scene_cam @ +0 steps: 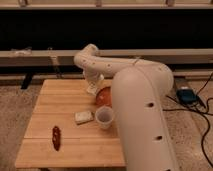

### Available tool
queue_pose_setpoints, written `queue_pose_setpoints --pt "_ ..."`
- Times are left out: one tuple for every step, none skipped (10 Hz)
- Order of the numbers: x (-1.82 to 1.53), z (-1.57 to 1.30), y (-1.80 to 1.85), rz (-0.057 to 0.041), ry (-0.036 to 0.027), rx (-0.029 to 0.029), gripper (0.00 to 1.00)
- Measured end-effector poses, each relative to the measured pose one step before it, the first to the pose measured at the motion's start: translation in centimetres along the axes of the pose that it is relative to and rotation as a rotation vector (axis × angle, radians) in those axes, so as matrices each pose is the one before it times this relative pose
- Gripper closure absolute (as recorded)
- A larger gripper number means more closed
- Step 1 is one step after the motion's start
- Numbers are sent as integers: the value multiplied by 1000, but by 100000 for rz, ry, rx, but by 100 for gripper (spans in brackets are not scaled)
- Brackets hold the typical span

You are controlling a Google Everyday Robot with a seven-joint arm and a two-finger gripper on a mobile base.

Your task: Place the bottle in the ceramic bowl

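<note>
The camera view shows the gripper (93,88) raised over the far side of the light wooden table (45,150), closed on what appears to be the small whitish-cream bottle (93,90), just left of the round orange-red ceramic bowl (104,96). The bottle is best carried rightward over the bowl's middle, kept clear of the translucent white cup (104,117), and released low.

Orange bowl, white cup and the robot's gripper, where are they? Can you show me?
ceramic bowl (104,96): camera view, on its orange side left of the arm.
cup (104,117): camera view, on its front wall.
gripper (93,88): camera view, at its tip, above the table by the bowl.
</note>
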Motion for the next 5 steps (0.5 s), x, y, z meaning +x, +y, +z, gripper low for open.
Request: queue_pose_setpoints --pt "506 193 1676 3374 -214 -1850 90" --pt "369 273 1407 2945 -407 -1672 81" --pt "496 398 1612 3648 -367 -2084 69" --pt "376 399 962 2348 -218 -1422 61" --pt "247 401 571 1697 -43 -1280 53"
